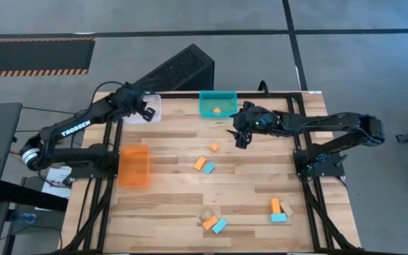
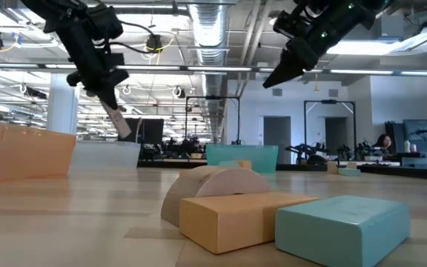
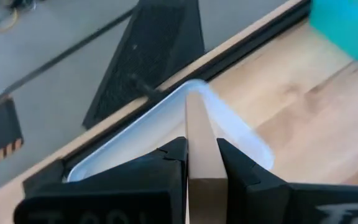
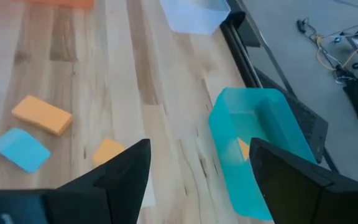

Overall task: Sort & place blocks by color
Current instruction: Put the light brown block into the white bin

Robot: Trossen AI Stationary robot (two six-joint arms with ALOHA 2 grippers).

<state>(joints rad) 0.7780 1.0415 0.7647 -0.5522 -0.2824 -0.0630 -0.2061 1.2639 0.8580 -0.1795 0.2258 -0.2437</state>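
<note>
Pale wooden worktop (image 1: 168,205) carries the scattered blocks (image 1: 205,166): orange, teal and tan pieces lie mid-board and along the near edge. One orange block (image 1: 217,110) sits inside the teal bin (image 1: 207,106) at the far edge (an odd match of colours). Beside that bin hangs the right claw (image 1: 241,137), fingers apart and holding nothing. Over the clear bin (image 1: 154,105) at the far left corner, the left claw (image 3: 201,162) is clamped on a tan block (image 3: 199,140). An orange bin (image 1: 134,166) stands at the left edge.

table (image 1: 168,205): wood | on it: blocks (image 1: 205,165), bins (image 1: 134,166)
</note>
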